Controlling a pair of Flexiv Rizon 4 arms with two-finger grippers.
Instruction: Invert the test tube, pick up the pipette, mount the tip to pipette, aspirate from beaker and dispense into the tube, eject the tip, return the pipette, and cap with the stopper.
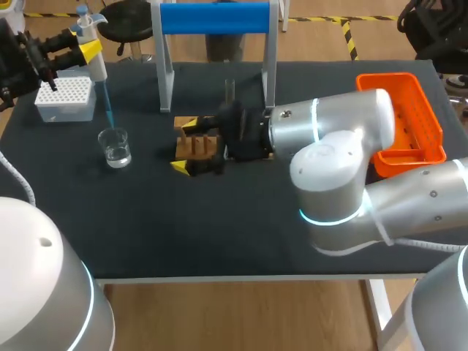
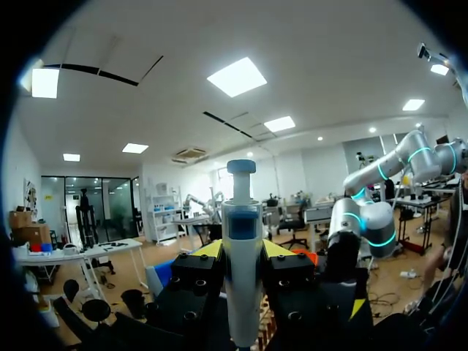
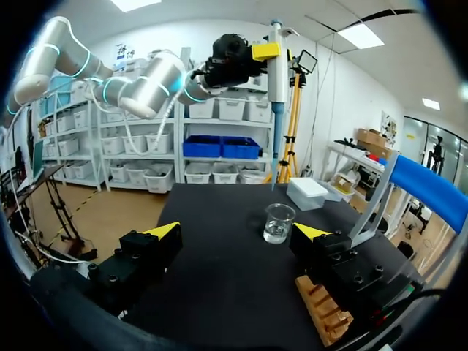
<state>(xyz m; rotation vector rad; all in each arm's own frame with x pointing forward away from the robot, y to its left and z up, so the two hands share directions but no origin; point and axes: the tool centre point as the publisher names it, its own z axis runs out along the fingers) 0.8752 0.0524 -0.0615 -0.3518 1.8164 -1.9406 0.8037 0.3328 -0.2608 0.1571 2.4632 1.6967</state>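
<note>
My left gripper [image 1: 82, 53] is shut on a white pipette [image 1: 93, 51], held upright at the table's back left. Its blue tip [image 1: 108, 110] points down and ends just above a clear beaker [image 1: 115, 146] with a little liquid. In the left wrist view the pipette [image 2: 241, 256] stands between the fingers of the left gripper [image 2: 242, 250]. My right gripper [image 1: 185, 145] is open at mid-table, its yellow tips on either side of a wooden rack [image 1: 199, 144]. A test tube [image 1: 229, 89] stands upright behind it, its base hidden. From the right gripper [image 3: 238, 234], the beaker [image 3: 278, 223] lies ahead under the pipette [image 3: 277, 58].
A white tip box [image 1: 66, 99] sits at the back left beside the beaker. A white stand with a blue bar [image 1: 216, 18] rises at the back middle. An orange tray [image 1: 409, 117] lies at the right. The wooden rack [image 3: 325, 311] sits by the right finger.
</note>
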